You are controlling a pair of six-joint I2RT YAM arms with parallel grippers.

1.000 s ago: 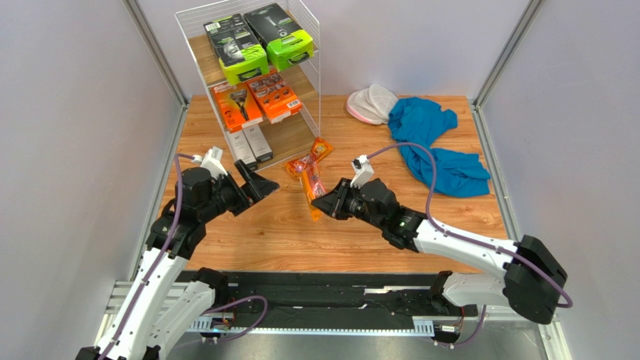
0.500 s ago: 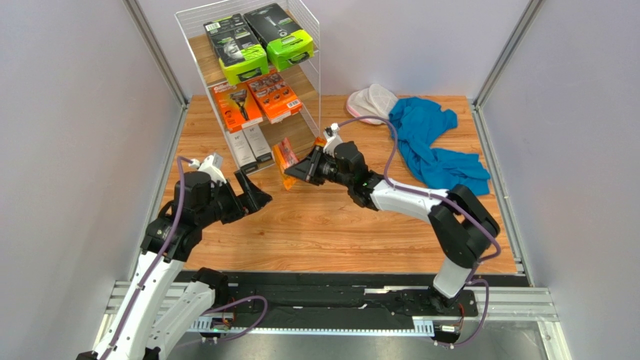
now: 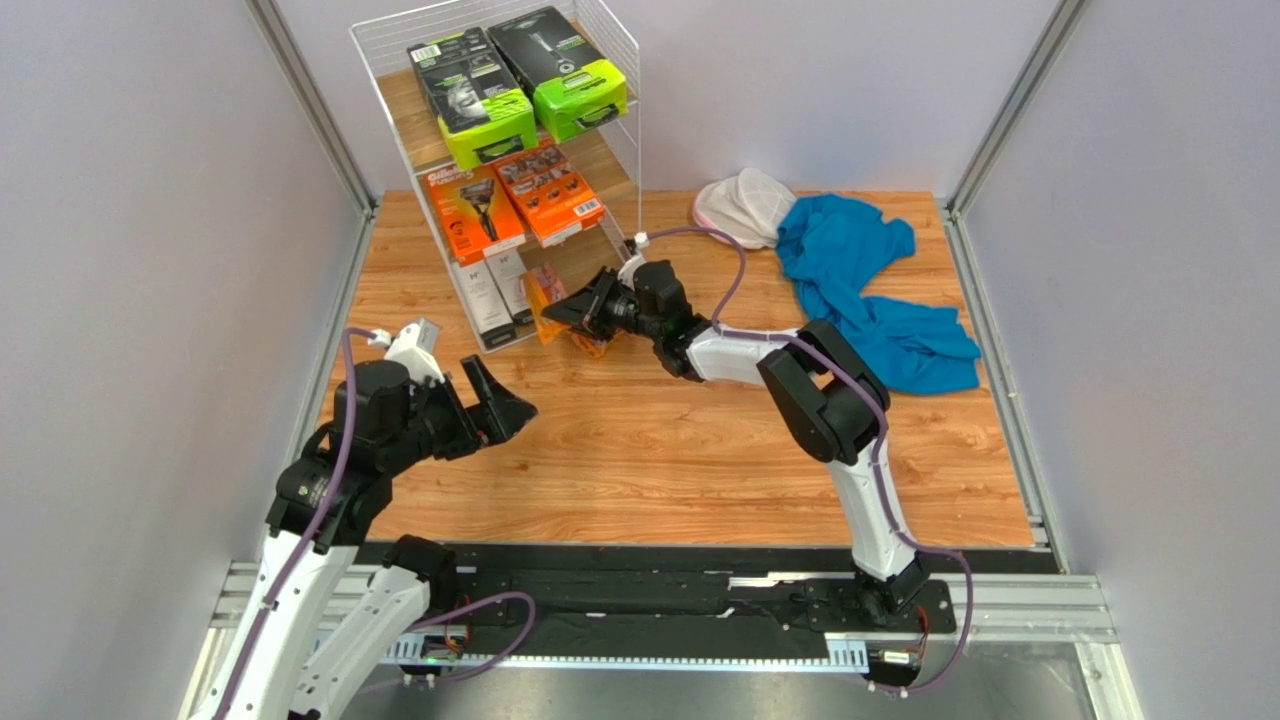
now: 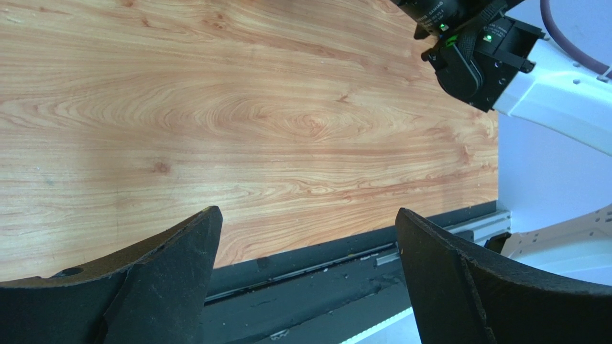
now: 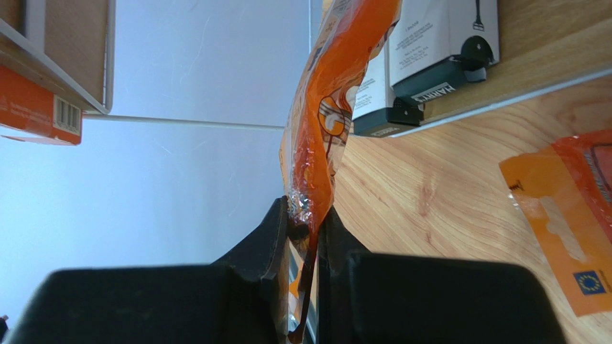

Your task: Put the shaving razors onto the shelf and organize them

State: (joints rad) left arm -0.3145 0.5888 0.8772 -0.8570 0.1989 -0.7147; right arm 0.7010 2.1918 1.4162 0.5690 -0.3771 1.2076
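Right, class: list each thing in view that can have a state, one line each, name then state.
Left gripper: open, empty, above the table.
Right gripper: shut on the held pack.
Held pack: edge-up, by the shelf's bottom tier.
Other pack: flat on the table.
Black packs: flat on the top tier.
Orange boxes: on the middle tier.
Grey-white boxes: on the bottom tier.
Blue cloth: crumpled on the table.
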